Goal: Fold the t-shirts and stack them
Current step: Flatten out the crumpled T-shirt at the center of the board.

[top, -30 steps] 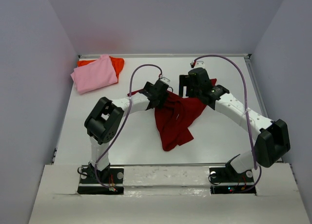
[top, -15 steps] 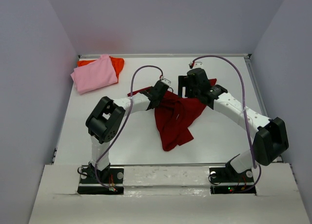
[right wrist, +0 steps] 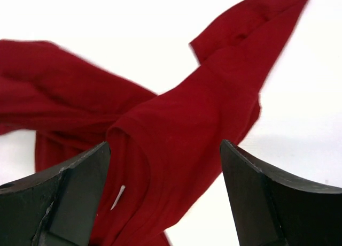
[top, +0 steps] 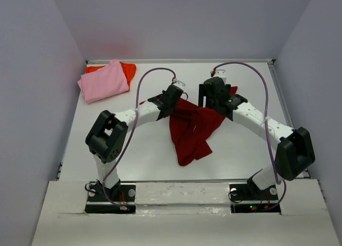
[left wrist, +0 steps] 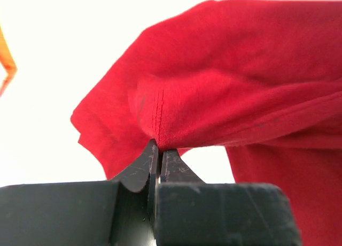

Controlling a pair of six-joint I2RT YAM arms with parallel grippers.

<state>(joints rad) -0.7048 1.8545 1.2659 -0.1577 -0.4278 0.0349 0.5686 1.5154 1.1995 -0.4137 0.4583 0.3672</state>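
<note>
When counted, three t-shirts and two grippers. Crumpled on the flat white table, between both arms: one dark crimson soft cloth t-shirt. Clamped tight on a stitched hem at its left end: left gripper, tips together with cloth pinched between. Poised over its right end, fingers spread wide, gripping nothing: right gripper. Heaped at the far left corner: one light pink cloth t-shirt, lying on one bright orange-red cloth t-shirt.
</note>
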